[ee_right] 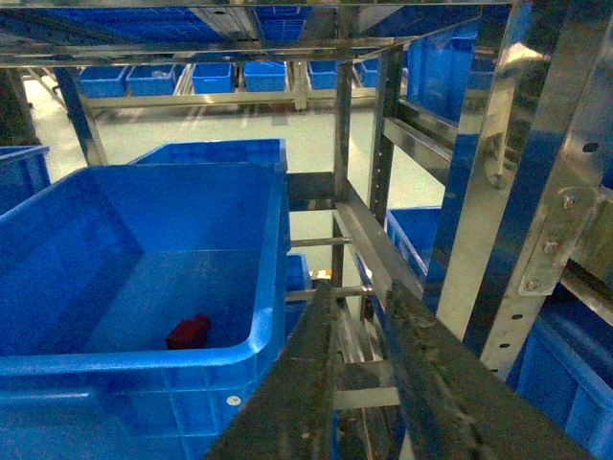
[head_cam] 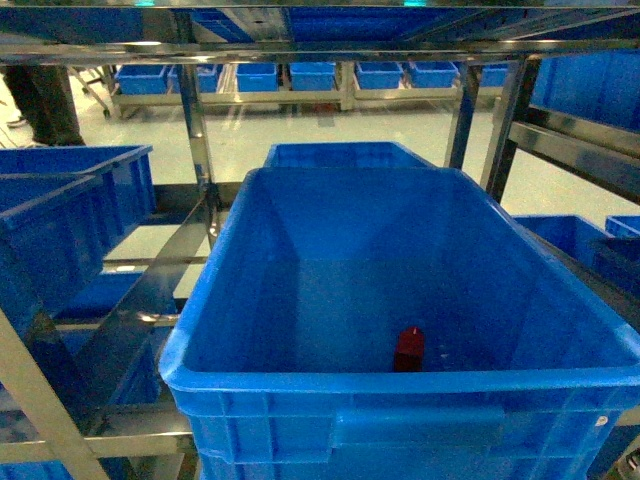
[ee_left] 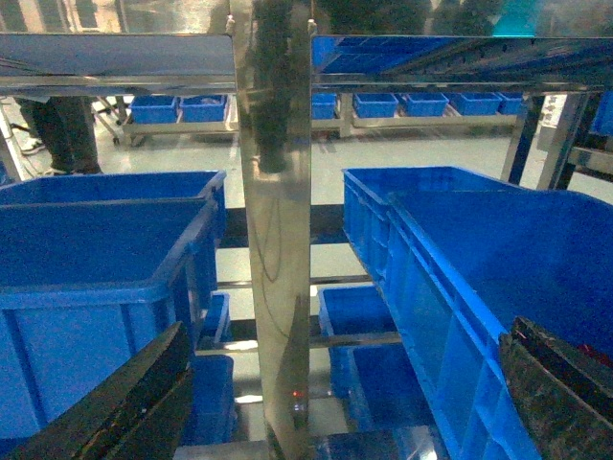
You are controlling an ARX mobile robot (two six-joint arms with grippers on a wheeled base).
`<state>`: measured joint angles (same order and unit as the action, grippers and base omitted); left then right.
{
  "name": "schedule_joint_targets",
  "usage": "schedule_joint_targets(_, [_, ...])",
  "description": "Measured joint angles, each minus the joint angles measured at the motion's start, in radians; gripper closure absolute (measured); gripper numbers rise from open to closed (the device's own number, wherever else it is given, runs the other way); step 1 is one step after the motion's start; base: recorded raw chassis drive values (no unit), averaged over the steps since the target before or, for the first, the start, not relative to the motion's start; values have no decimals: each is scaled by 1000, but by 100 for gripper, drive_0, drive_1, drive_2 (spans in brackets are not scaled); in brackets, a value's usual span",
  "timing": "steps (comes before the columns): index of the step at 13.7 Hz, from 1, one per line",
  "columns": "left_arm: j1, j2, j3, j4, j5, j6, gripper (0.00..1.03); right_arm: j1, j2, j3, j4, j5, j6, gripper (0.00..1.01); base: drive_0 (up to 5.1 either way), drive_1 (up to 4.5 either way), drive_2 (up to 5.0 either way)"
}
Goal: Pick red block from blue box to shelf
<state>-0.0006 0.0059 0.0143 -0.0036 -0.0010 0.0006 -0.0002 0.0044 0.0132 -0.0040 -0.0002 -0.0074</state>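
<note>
The red block [head_cam: 408,349] lies on the floor of the deep blue box [head_cam: 400,385], close to its near wall; it also shows in the right wrist view as a red block [ee_right: 189,332] inside the blue box [ee_right: 144,364]. The box rests on the steel shelf [head_cam: 197,130]. Neither gripper shows in the head view. My left gripper [ee_left: 347,331] is open wide and empty, facing a shelf post [ee_left: 273,240], with the blue box [ee_left: 460,316] to its right. My right gripper [ee_right: 362,286] has its fingers drawn together with nothing held, right of the box and over the shelf rails [ee_right: 536,172].
Other blue crates [head_cam: 60,220] stand on the shelf to the left, another crate [head_cam: 345,155] sits behind the box, and more sit at the right [head_cam: 585,245]. An upper shelf rail [head_cam: 320,50] runs overhead. A row of distant crates [head_cam: 310,75] lines the far floor.
</note>
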Motion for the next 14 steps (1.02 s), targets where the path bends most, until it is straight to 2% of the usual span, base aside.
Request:
schedule_joint_targets(1, [0, 0, 0, 0, 0, 0, 5, 0, 0, 0, 0, 0, 0, 73, 0, 0, 0])
schedule_joint_targets(2, [0, 0, 0, 0, 0, 0, 5, 0, 0, 0, 0, 0, 0, 56, 0, 0, 0])
schedule_joint_targets(3, [0, 0, 0, 0, 0, 0, 5, 0, 0, 0, 0, 0, 0, 43, 0, 0, 0])
schedule_joint_targets(6, [0, 0, 0, 0, 0, 0, 5, 0, 0, 0, 0, 0, 0, 9, 0, 0, 0])
schedule_joint_targets(7, [0, 0, 0, 0, 0, 0, 5, 0, 0, 0, 0, 0, 0, 1, 0, 0, 0])
schedule_joint_targets(14, [0, 0, 0, 0, 0, 0, 5, 0, 0, 0, 0, 0, 0, 3, 0, 0, 0])
